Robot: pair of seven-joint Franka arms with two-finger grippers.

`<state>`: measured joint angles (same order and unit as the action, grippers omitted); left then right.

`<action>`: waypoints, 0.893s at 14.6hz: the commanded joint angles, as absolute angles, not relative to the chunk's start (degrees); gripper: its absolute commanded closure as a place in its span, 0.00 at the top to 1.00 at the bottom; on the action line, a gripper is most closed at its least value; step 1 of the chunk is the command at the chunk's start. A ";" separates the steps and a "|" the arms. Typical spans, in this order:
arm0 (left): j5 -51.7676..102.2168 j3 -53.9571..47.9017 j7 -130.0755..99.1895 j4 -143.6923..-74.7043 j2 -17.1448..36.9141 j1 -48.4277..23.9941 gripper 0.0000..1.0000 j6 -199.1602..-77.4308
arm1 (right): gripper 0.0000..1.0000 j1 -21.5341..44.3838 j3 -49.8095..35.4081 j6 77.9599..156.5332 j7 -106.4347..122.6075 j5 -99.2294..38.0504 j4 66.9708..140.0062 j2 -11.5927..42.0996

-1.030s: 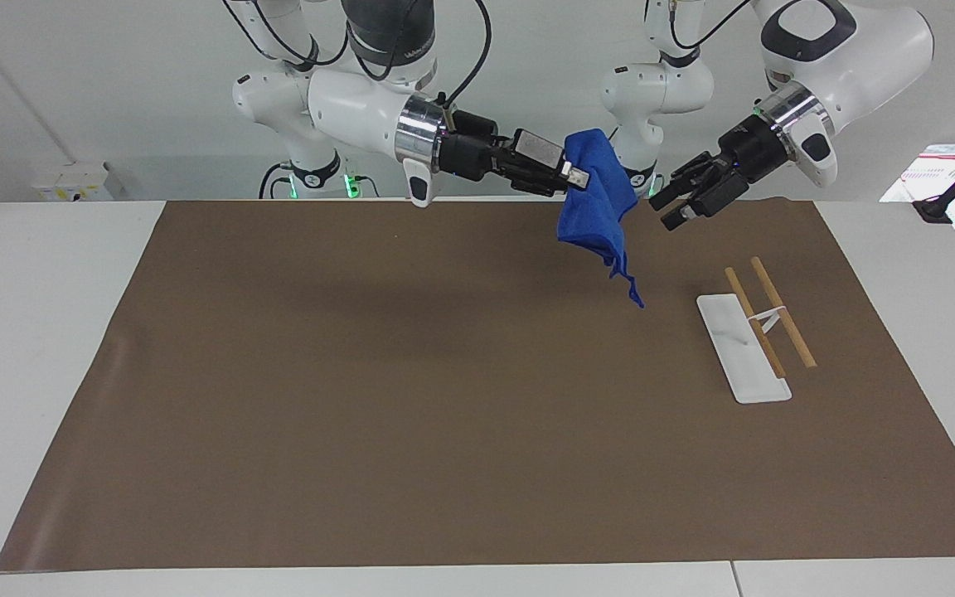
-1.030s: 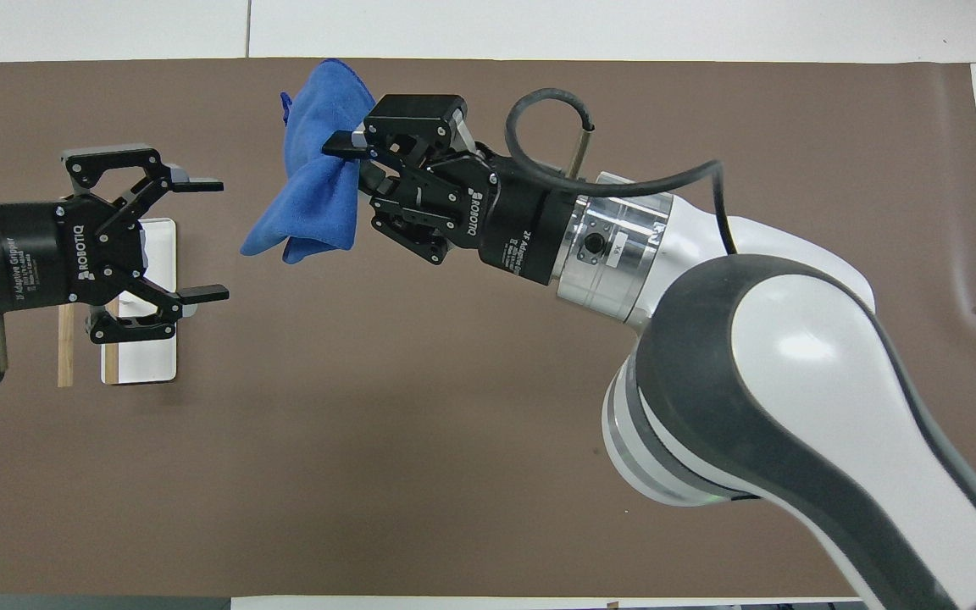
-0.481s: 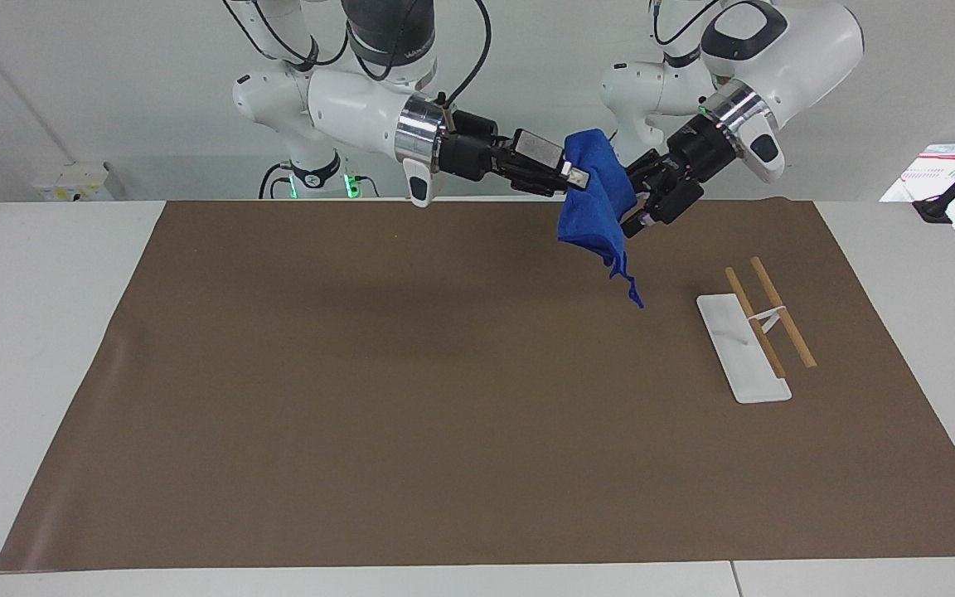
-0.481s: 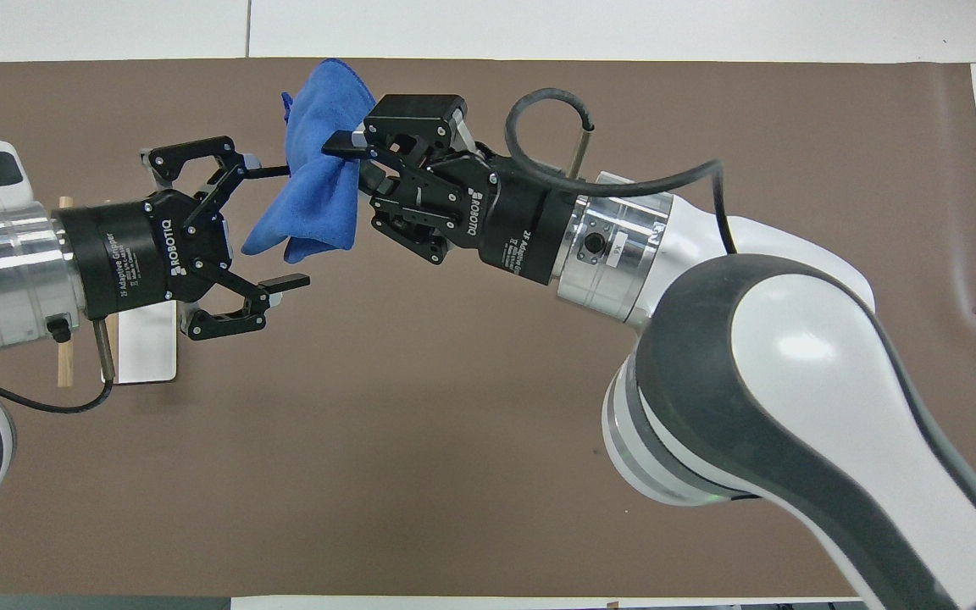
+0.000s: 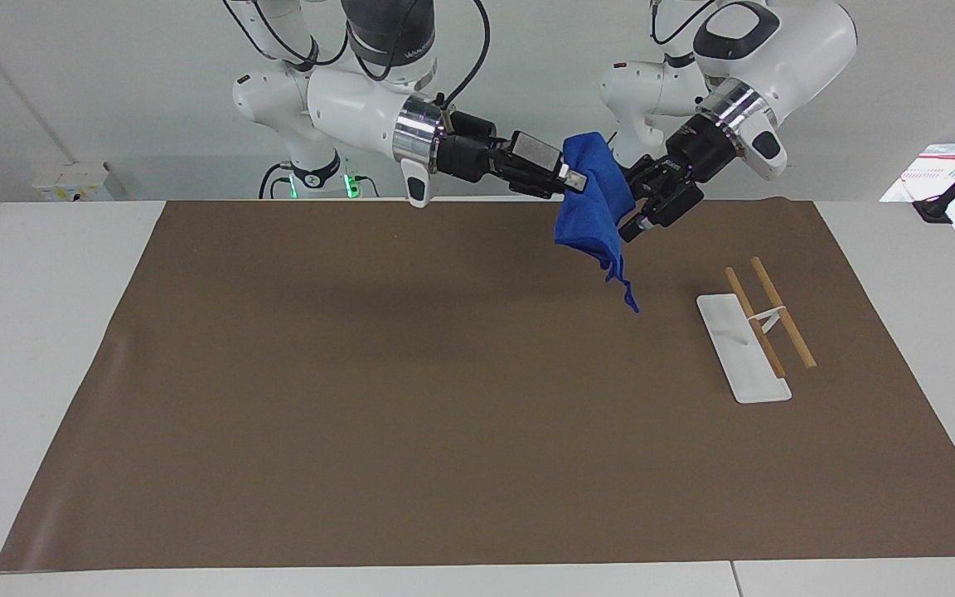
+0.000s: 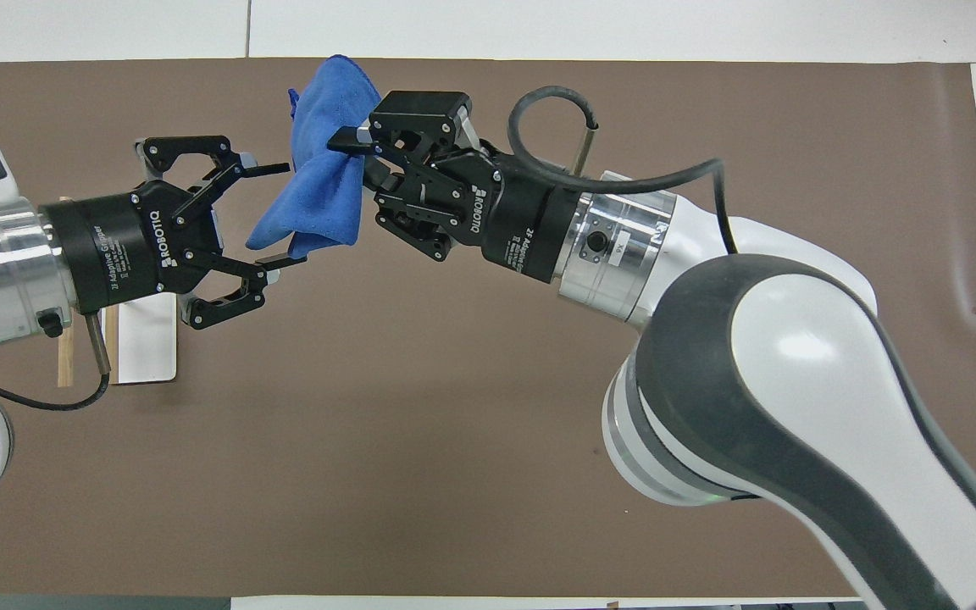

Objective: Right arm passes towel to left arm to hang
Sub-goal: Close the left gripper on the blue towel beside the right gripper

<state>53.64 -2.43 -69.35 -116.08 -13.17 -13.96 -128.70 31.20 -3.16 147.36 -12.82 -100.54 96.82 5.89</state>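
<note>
- The right gripper (image 5: 577, 177), fingertips pressed together, pinches the bright blue cloth towel (image 5: 595, 206) up in the air over the brown mat (image 5: 411, 398) covering the white worktop (image 5: 38, 332).
- The towel hangs from that pinch, one corner trailing down.
- The left gripper (image 6: 278, 213) has its fingers spread on either side of the towel's hanging edge; whether they touch the cloth I cannot tell.
- Beneath the left gripper's wrist stands a white flat-based rack with two wooden rods (image 5: 755, 332), on the mat.
</note>
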 commanded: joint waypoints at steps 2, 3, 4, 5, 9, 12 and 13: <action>54.76 -2.37 -69.78 -117.60 -14.68 -14.15 0.00 -131.04 | 0.00 31.29 -3.25 148.10 -10.20 -102.48 97.73 5.10; 54.76 -2.37 -69.79 -117.60 -14.68 -14.15 0.00 -131.04 | 0.00 31.29 -3.25 148.10 -10.20 -102.48 97.73 5.10; 54.76 -2.37 -69.79 -117.60 -14.68 -14.15 0.00 -130.96 | 0.00 31.29 -3.25 148.10 -10.20 -102.48 97.73 5.10; 54.76 -2.37 -69.79 -117.51 -14.68 -14.15 0.00 -131.04 | 0.00 31.29 -3.25 148.10 -10.28 -102.48 97.73 5.10; 54.76 -2.29 -69.79 -117.51 -14.59 -14.06 0.00 -130.87 | 0.00 31.29 -3.25 148.18 -10.20 -102.48 97.73 5.10; 54.67 -2.20 -69.70 -117.42 -14.59 -14.06 0.00 -130.78 | 0.00 31.29 -3.25 148.18 -10.28 -102.39 97.82 5.10; 54.67 -2.20 -69.52 -117.42 -14.59 -14.06 0.00 -130.78 | 0.00 31.29 -3.25 148.18 -10.28 -102.48 97.82 5.10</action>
<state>53.66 -2.42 -69.46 -116.08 -13.21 -13.96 -130.00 31.20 -3.16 147.37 -12.71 -100.54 96.85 5.89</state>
